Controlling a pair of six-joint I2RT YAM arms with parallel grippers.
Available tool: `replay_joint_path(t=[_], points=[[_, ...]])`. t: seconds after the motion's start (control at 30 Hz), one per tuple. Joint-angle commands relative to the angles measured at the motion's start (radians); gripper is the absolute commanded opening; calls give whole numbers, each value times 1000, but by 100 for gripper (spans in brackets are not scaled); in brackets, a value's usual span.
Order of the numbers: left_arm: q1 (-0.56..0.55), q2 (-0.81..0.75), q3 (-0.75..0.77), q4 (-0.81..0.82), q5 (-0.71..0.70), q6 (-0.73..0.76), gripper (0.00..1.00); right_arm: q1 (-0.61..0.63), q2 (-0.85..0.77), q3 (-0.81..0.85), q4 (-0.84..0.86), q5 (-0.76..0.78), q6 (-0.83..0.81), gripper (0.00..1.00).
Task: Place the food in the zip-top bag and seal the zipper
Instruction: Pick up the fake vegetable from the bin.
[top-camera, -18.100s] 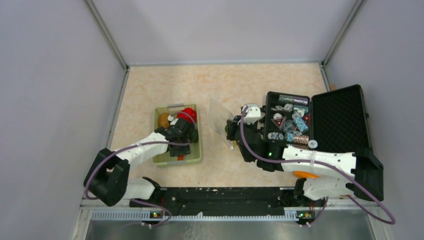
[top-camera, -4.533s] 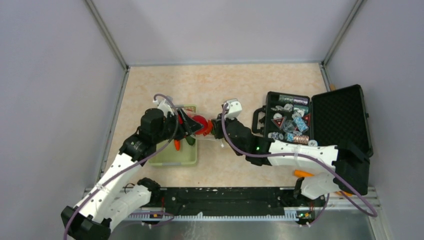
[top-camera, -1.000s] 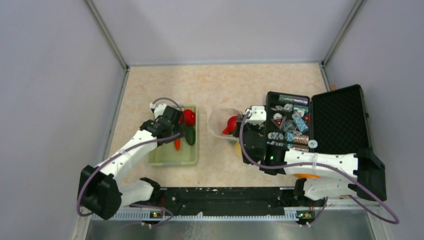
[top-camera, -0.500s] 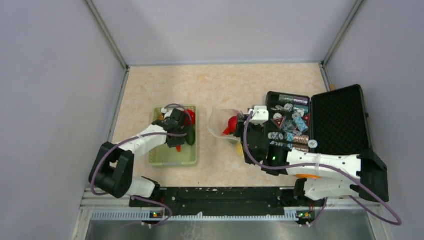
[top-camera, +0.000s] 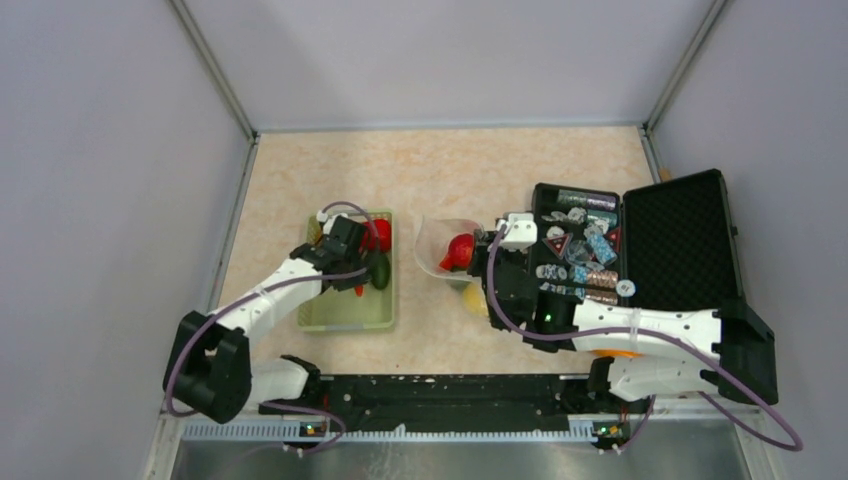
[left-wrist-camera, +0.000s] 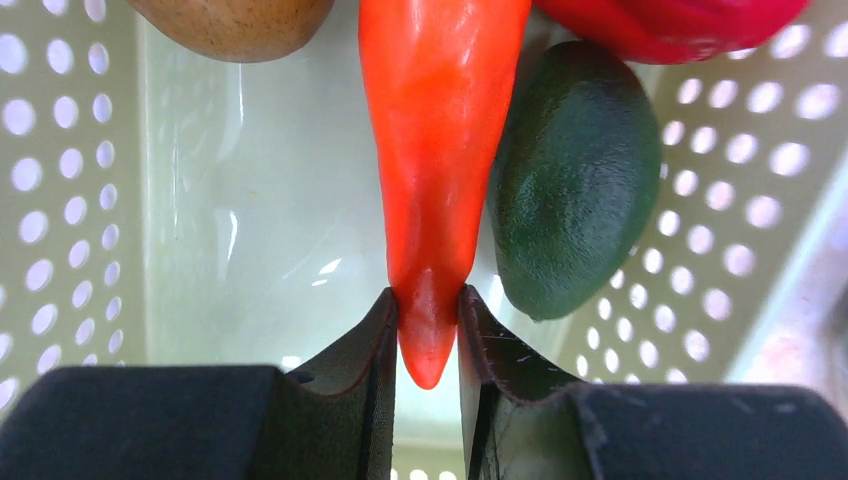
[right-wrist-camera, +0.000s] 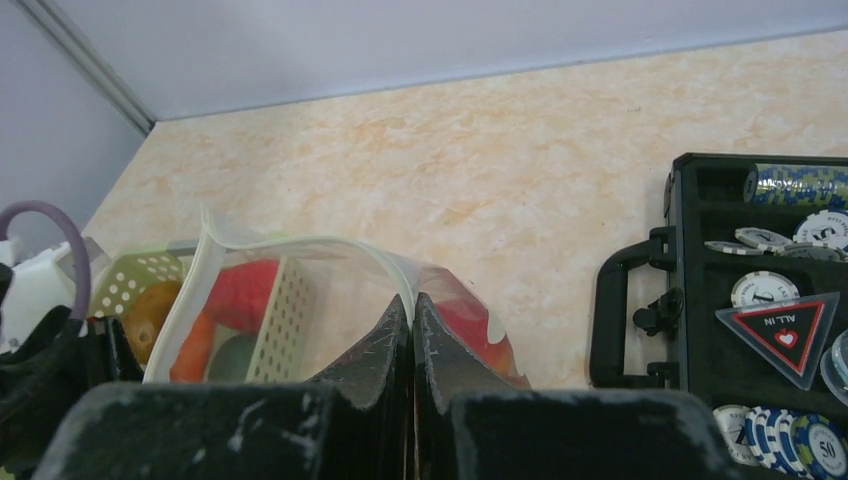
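Note:
My left gripper is down in the pale green basket, shut on the pointed tip of an orange carrot. A dark green piece lies right of the carrot, a brown piece and a red piece beyond it. In the top view the left gripper is over the basket's far half. My right gripper is shut on the rim of the zip-top bag, pinching the whitish zipper and holding the mouth open towards the basket. A red pepper lies inside the bag.
An open black case of poker chips and packets stands right of the bag, its handle close to my right gripper. A yellow piece lies under the right arm. Grey walls enclose the table.
My left gripper has gone from partly open down in the basket to shut on the carrot's tip. The right gripper keeps its hold on the bag rim, barely shifting.

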Motion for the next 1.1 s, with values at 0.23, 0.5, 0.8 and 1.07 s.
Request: replay_joint_path(t=[0.23, 0.5, 0.8, 1.07], points=[[4, -188, 30, -27, 27, 24, 0, 8, -14, -2, 70, -3, -5, 0], [4, -254, 33, -21, 59, 21, 0, -24, 25, 3, 80, -116, -11, 0], [4, -341, 92, -6, 206, 77, 0, -83, 63, 81, 40, -198, -197, 0], [4, -417, 113, 5, 230, 101, 0, -179, 1, 84, 12, -285, -76, 0]])
